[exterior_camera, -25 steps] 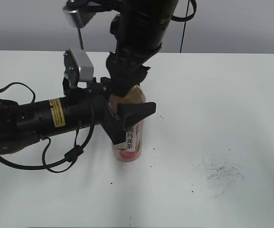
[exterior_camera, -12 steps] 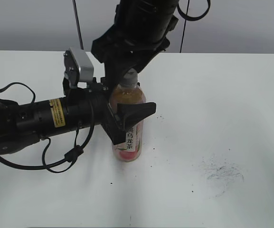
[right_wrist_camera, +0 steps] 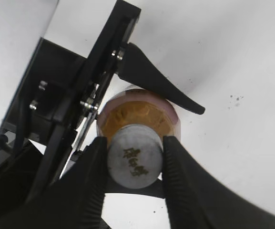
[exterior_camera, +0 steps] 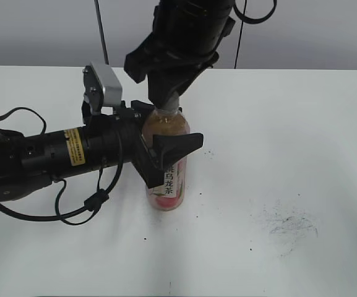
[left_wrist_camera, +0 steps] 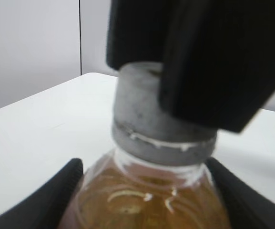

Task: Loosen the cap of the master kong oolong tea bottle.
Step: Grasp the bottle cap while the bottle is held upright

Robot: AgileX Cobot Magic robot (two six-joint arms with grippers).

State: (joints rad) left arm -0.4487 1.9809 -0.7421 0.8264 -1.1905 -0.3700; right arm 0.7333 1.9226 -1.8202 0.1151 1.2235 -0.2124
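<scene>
The master kong oolong tea bottle (exterior_camera: 167, 170) stands upright on the white table (exterior_camera: 289, 154), and both grippers are on it. The left gripper (exterior_camera: 166, 151) comes in from the side, lying flat, and its two black fingers (exterior_camera: 179, 145) hug the round upper part of the bottle, one on each side. In the left wrist view the tips of those fingers (left_wrist_camera: 42, 202) press against the bottle's shoulders (left_wrist_camera: 147, 200), with the amber tea showing between them, so this gripper is holding the bottle. The pink and white label with its writing sits below these fingers, down to the table. The right gripper (right_wrist_camera: 135, 157) hangs over the bottle from above. In the right wrist view its two black fingers (right_wrist_camera: 92, 164) sit right against the sides of the cap (right_wrist_camera: 135, 155), one on the left of it and one on the right, so the grey cap is squeezed between them. The flat top of the cap, with small dark marks on it, shows in the gap between the fingers. In the left wrist view one thick black finger (left_wrist_camera: 213, 62) covers one side of the cap (left_wrist_camera: 137, 109), and the cap is on the neck with its ring just under it. Some dark scuff marks (exterior_camera: 286, 226) lie on the table, well apart from both grippers.
</scene>
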